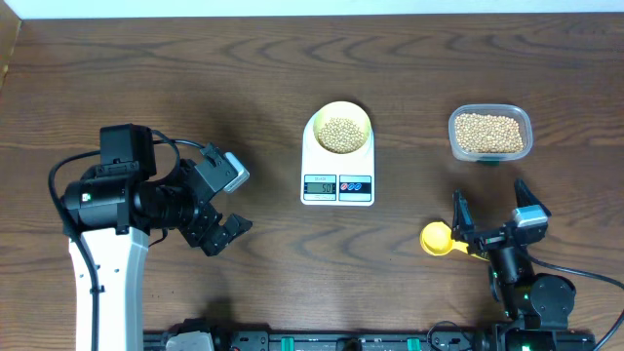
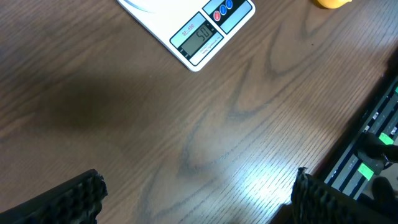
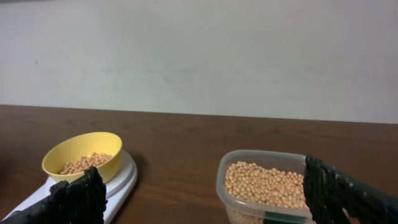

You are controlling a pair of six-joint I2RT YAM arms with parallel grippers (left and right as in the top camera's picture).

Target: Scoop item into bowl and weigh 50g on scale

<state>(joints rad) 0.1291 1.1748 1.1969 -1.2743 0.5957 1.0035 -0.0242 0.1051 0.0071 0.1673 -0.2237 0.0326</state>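
The pale yellow bowl [image 1: 320, 119] sits on the white scale [image 1: 337, 189] at mid-table and holds beige beans [image 1: 340, 135]. It also shows in the right wrist view [image 3: 93, 144] with beans [image 3: 86, 163] inside. The scale's display [image 2: 199, 38] shows in the left wrist view. A clear tub [image 1: 490, 134] of beans stands at the right, also in the right wrist view [image 3: 264, 186]. My left gripper [image 1: 226, 200] is open and empty at the left, its fingers [image 2: 196, 196] wide apart over bare wood. My right gripper [image 1: 492, 210] is open and empty near the front right.
A bright yellow scoop [image 1: 441, 239] lies on the table just left of my right gripper; its edge shows in the left wrist view [image 2: 333, 3]. A black rail [image 2: 373, 155] runs along the table's front edge.
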